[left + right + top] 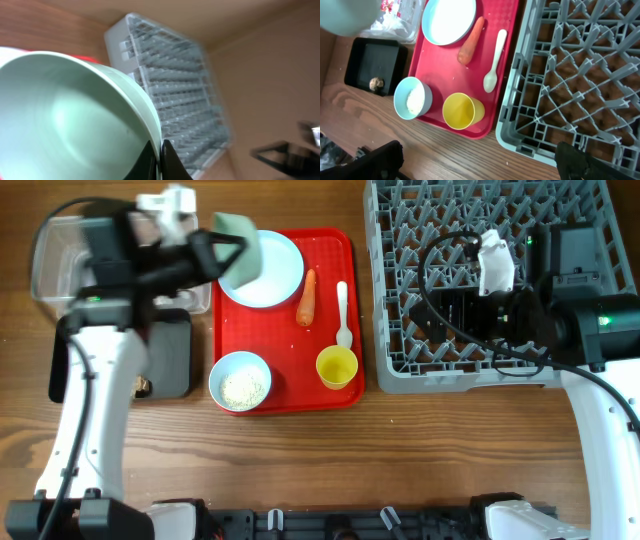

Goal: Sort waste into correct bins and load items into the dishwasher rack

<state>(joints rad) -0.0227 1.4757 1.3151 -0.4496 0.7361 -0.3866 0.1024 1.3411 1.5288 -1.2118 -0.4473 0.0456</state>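
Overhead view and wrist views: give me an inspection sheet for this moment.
Surface: wooden table, red tray in the middle.
Job's things: plate, carrot, spoon, yellow cup, rice-filled blue bowl on tray; brown lump in black tub; wrapper in clear tub; no dishes seen in rack.
Clutter: nothing seen.
Grippers: left gripper, jaws shut on mint-green bowl rim; right gripper, jaws open, over rack.
Cables: black cable loops over rack.
Surroundings: nothing seen.

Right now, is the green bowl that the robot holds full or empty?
Empty. The left wrist view looks into the mint-green bowl, and its inside is bare. The left fingers pinch its rim.
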